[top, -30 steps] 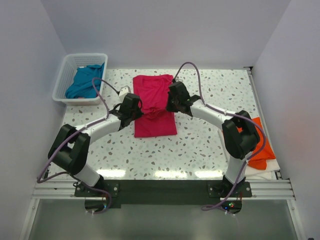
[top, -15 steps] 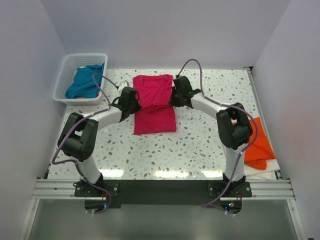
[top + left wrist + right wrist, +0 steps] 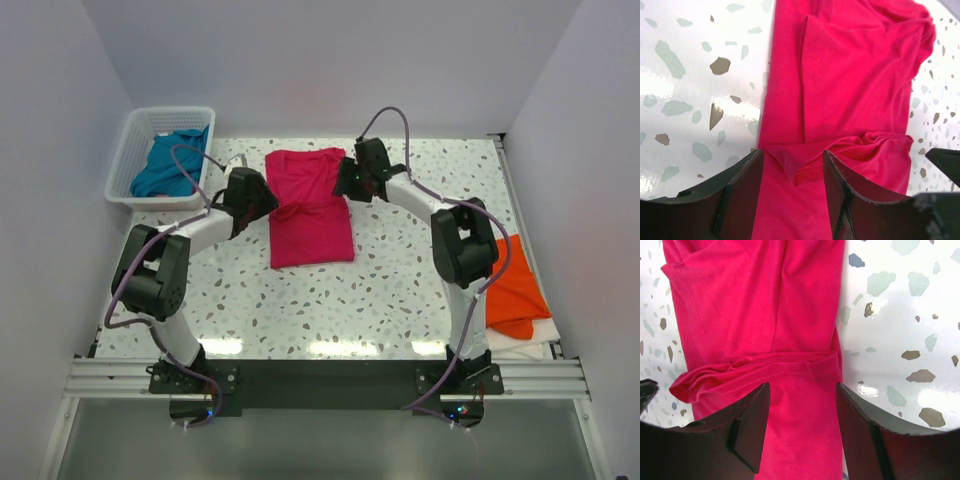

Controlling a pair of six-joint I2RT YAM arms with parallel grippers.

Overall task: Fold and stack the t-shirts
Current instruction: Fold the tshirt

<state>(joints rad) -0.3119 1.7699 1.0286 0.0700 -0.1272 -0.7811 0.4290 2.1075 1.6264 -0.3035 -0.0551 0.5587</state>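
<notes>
So the crimson-pink t-shirt sits in the middle of the table, closer to the far edge. It's laid out as a narrow strip with one end doubled over, so a hem line runs across it about halfway up. The left gripper is right at the shirt's left edge and the right gripper is at its right edge, both about level with that hem line. On the wrist cams both pairs of fingers are clearly apart. The left gripper straddles a loose corner of the folded layer and the right gripper frames the hem, but neither has any cloth pinched. To me this looks like the tail end of a crosswise fold on a later shirt. The folded edge is a bit bunched and wrinkly, not crisp. Next I'd keep both grippers low at the shirt and close them at the hem line, then make another fold or carry it off. The orange t-shirt lies at the table's right edge toward the near corner, and that's probably where the stack goes. The teal-blue t-shirt is crumpled in the white basket by the far left corner, not yet folded.
</notes>
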